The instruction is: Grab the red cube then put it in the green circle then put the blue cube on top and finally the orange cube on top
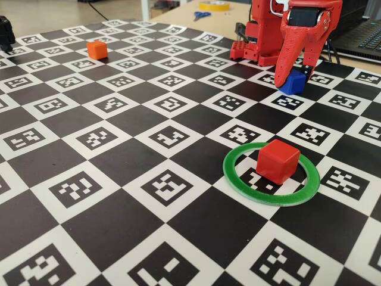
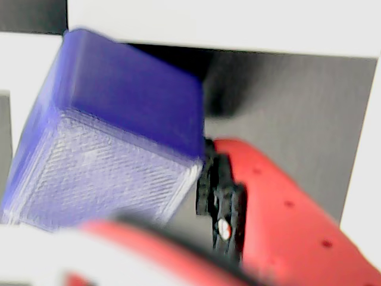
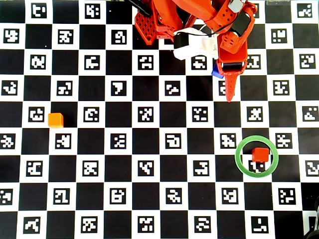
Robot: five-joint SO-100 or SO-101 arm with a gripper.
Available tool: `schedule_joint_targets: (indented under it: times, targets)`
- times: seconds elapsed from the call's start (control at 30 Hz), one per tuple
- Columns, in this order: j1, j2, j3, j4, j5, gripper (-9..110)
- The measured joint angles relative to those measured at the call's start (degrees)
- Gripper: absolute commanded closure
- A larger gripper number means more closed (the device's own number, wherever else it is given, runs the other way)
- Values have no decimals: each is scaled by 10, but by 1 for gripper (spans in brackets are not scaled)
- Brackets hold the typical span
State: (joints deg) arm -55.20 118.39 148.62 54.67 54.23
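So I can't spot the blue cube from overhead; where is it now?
The blue cube sits at the pincer tips at the far right of the fixed view, near the arm's base, beyond the green circle holding the red cube.

Checkered marker board (image 1: 119, 238), green circle (image 1: 238, 179), red cube (image 1: 277, 161), orange cube (image 1: 97, 49)

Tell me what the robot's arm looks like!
The arm is bright red-orange plastic with black motor blocks, one white section and thin dark cables. Its gripper has long, pointed red fingers, one dotted with small holes.
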Motion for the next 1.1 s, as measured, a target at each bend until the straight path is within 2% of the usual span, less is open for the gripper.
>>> schedule_joint_targets:
  times: [0.13,0.5,1.1]
  targets:
    - [11,-1,11,0,-7,47]
    - [11,-1,11,0,-10,62]
    - [14,7,23,0,-32,76]
